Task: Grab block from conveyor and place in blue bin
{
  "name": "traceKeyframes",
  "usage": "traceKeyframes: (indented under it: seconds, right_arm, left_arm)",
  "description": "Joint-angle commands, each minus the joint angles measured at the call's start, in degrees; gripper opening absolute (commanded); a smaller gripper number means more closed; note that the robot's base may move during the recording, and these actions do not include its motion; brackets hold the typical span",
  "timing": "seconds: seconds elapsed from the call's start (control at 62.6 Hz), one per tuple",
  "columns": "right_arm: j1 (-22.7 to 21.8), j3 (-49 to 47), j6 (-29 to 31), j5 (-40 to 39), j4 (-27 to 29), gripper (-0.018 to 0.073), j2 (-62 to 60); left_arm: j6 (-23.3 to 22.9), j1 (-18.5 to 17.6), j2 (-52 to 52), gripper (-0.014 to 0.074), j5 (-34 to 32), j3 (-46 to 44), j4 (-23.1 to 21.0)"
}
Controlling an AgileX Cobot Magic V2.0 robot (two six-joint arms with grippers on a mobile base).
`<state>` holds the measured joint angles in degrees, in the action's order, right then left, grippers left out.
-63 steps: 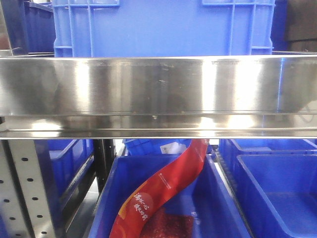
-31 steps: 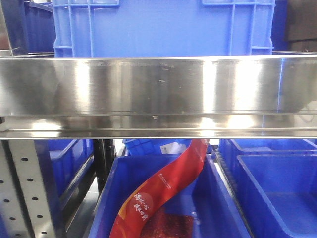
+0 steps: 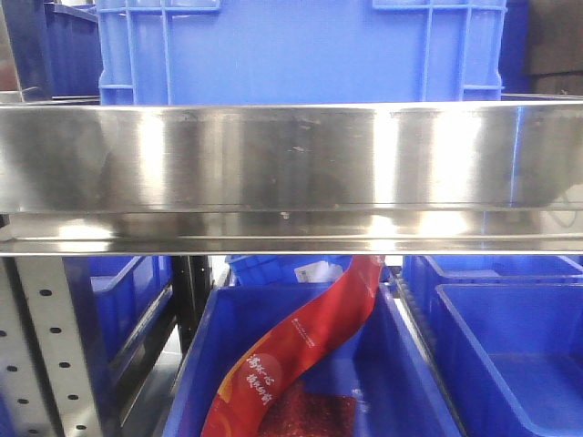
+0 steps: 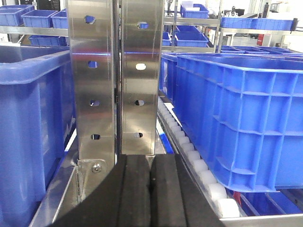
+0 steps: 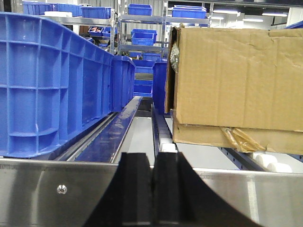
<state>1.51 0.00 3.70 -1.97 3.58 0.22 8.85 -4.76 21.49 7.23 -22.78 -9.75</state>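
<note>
The block is out of view in every frame. My left gripper (image 4: 150,161) is shut with nothing between its black fingers, and it faces a perforated steel upright (image 4: 116,80). A large blue bin (image 4: 236,118) stands to its right on white rollers (image 4: 199,165), and another blue bin (image 4: 28,118) stands to its left. My right gripper (image 5: 152,156) is also shut and empty, just behind a steel rail (image 5: 57,189), between a blue bin (image 5: 47,80) on the left and a cardboard box (image 5: 236,80) on the right.
In the front view a wide steel shelf rail (image 3: 291,164) crosses the frame with a blue crate (image 3: 301,45) on top. Below it, a blue bin (image 3: 401,382) holds a red printed packet (image 3: 301,346). More blue bins (image 3: 510,346) flank it.
</note>
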Motion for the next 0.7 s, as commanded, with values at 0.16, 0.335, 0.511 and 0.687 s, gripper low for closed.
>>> traceKeyframes:
  seconds: [0.16,0.335,0.511,0.687]
  right_arm:
    - [-0.4,0.0,0.3,-1.4,0.1,-0.0167,-0.2]
    - [-0.4,0.0,0.3,-1.4,0.1,-0.0167,-0.2]
    - [-0.4,0.0,0.3,-1.4,0.1,-0.0167,-0.2]
    - [-0.4,0.0,0.3,-1.4,0.1,-0.0167,-0.2]
  left_arm:
    - [-0.1,0.1,-0.2,-0.0111,-1.0,0.0,-0.2]
    - [-0.1,0.1,-0.2,-0.0111,-1.0,0.0,-0.2]
    - [-0.1,0.1,-0.2,-0.0111,-1.0,0.0,-0.2]
    - [-0.1,0.2,-0.4,-0.0111,-1.1,0.5,-0.1]
